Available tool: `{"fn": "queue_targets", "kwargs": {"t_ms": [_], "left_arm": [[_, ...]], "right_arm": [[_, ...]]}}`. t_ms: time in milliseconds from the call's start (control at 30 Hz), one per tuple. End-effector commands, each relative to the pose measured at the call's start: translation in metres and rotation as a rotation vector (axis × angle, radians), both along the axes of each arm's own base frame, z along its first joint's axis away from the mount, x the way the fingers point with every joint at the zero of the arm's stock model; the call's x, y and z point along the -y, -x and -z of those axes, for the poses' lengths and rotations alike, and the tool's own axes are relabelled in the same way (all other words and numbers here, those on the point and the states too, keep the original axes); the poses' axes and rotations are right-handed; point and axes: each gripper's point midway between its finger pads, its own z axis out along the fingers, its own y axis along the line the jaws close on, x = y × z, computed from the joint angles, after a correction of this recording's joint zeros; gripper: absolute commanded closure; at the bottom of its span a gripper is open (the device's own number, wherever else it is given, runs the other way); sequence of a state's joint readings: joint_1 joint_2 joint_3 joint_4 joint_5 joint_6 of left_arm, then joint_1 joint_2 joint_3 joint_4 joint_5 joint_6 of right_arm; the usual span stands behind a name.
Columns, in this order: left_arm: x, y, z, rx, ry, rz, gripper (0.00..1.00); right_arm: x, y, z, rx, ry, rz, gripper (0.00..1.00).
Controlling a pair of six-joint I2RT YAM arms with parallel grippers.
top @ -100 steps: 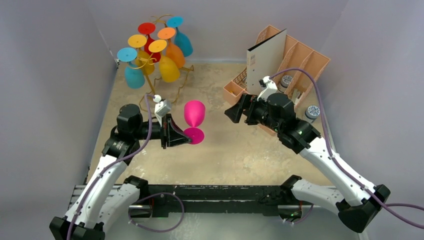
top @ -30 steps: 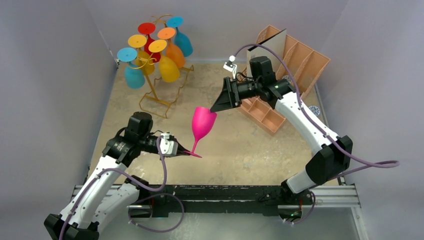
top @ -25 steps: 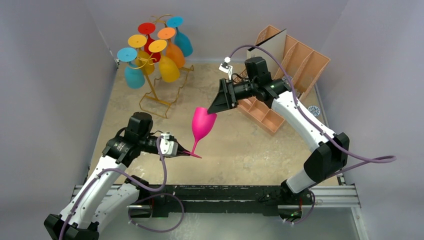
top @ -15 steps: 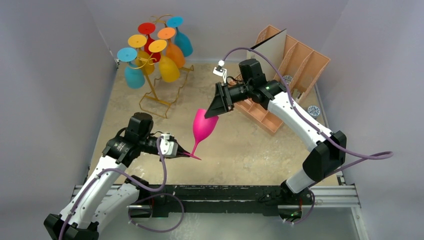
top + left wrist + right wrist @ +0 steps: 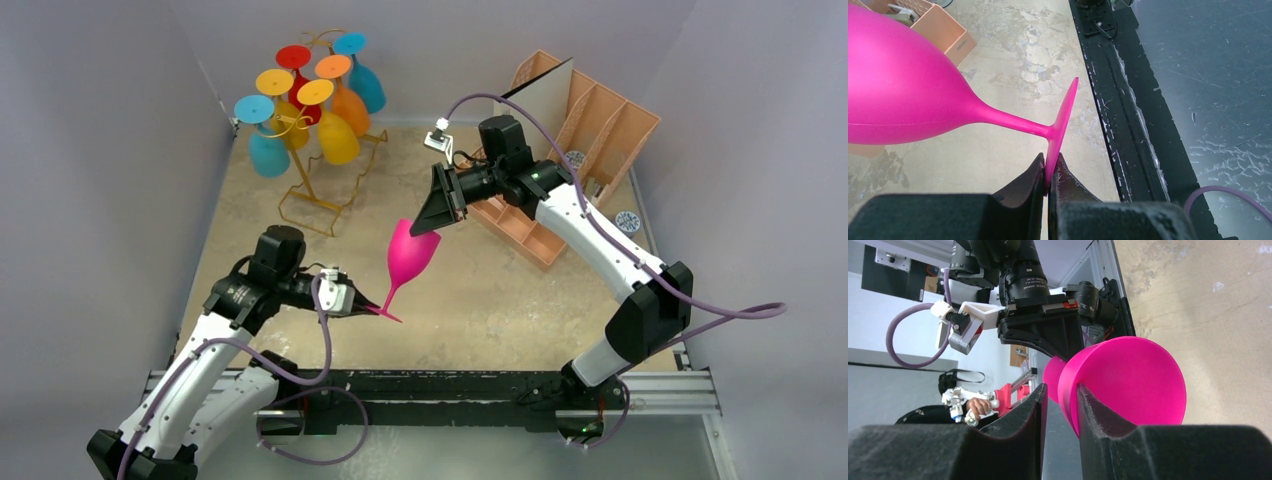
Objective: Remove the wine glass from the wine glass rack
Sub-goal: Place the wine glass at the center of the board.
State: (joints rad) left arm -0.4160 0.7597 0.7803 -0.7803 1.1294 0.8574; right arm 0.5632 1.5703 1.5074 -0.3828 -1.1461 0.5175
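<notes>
Left pincer (image 5: 1048, 176): closed tight on the pink wine glass (image 5: 903, 95). The two fingers pinch the edge of the foot disc and no gap shows between pads and disc. In the lower centre of the left wrist view the foot stands on edge, and the stem runs up-left to the bowl.

Right pincer (image 5: 1060, 390): part open, straddling the bowl's rim, one finger on each side of the wall. The right-hand finger (image 5: 1098, 415) lies against the wall. A thin gap shows between the wall and the other finger, so it is not clamped.

Glass: matte, opaque, smooth, probably plastic, with a rounded bowl, thin stem and flat round foot. It sits tilted at the centre of the top view, spanning between my two pincers.

Wine glass rack (image 5: 303, 181): upper left of the top view, well apart from the pink glass. It is thin gold wire with curled hooks and a rectangular base.

Counts:
- Six glasses hang bowl-down on the rack: blue, teal, red, orange and two yellow.
- One pink glass is off the rack.
- One peach slotted organiser (image 5: 600, 110) stands at upper right with a white board (image 5: 530, 115) in it.

The table (image 5: 480, 300) is beige and mottled.
</notes>
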Motion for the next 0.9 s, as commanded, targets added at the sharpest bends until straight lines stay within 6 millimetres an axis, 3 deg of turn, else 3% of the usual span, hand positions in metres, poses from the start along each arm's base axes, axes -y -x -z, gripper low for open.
{"fn": "queue_targets", "kwargs": {"t_ms": [0, 333, 433, 733, 867], "left_arm": [[0.001, -0.001, -0.012, 0.04, 0.013, 0.009, 1.0], [0.001, -0.002, -0.011, 0.037, 0.008, 0.004, 1.0], [0.0, -0.002, -0.011, 0.042, 0.007, 0.002, 1.0], [-0.002, 0.002, -0.008, 0.034, -0.005, -0.001, 0.64], [-0.004, 0.003, -0.007, 0.024, -0.012, -0.01, 0.44]], "right_arm": [[0.001, 0.022, -0.012, -0.031, -0.047, -0.097, 0.74], [0.002, 0.025, -0.01, -0.035, -0.046, -0.104, 0.98], [0.002, 0.026, -0.01, -0.037, -0.044, -0.102, 1.0], [0.003, 0.023, -0.004, -0.027, -0.011, -0.052, 1.0], [0.007, 0.017, 0.011, -0.008, 0.084, 0.018, 1.0]]}}
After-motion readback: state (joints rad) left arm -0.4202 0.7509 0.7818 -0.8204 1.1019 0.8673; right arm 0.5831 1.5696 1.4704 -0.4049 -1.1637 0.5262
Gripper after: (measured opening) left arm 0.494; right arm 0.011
